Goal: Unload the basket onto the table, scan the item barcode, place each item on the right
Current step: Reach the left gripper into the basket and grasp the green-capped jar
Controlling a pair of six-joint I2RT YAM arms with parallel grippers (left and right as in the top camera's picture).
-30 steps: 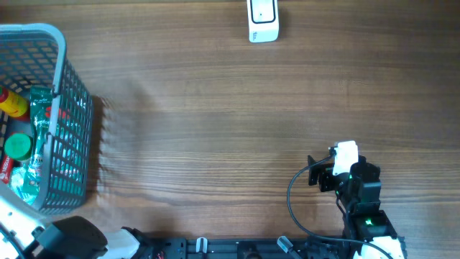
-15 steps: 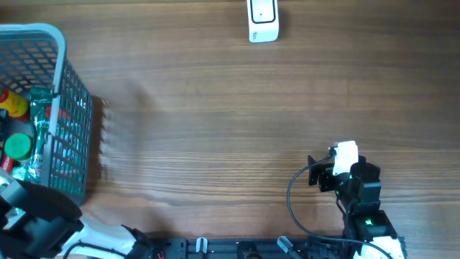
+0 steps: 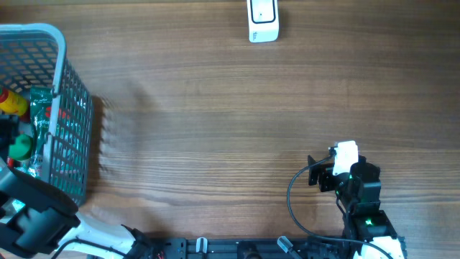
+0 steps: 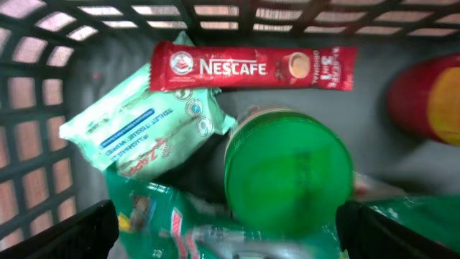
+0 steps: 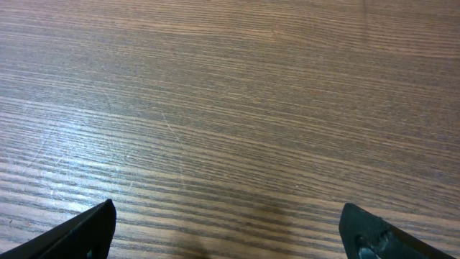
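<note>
Claws, two. Left claw [image 4: 231, 234]: spread to full width, gripping nothing, over the interior of the basket [image 3: 72, 93] and above its contents; only the two dark fingertips [image 4: 68, 232] in the wrist view, at the lower corners. Right claw [image 5: 230, 234]: likewise wide open and empty, low over bare tabletop [image 5: 230, 101], nothing but wood grain between its tips. Basket, one: grey-blue plastic mesh, cut off by the left edge of the overhead view, well apart from the right claw. Goods in the basket, five made out, all under or around the left claw. Green-lidded jar [image 4: 287, 169], one: directly beneath the claw, between the fingertips, only the lid clear. Nescafe sachet [image 4: 251, 67], one: red, flat, just beyond the jar, near the far basket wall. Tissue pack [image 4: 140, 129], one: mint green, tilted, toward the fingertip at frame left, up against the jar. Green foil packet [image 4: 154, 219], one: nearest the claw, blurred, print unreadable, partly cut off by the lower edge. Red-and-yellow container [image 4: 424, 97], one: toward the other fingertip, blurred and cropped by the frame edge, kind uncertain. Barcode on any of these not to be made out. Scanner [image 3: 263, 21], one: white, on the tabletop far ahead of the right claw, its top cut off by the overhead frame edge.
</note>
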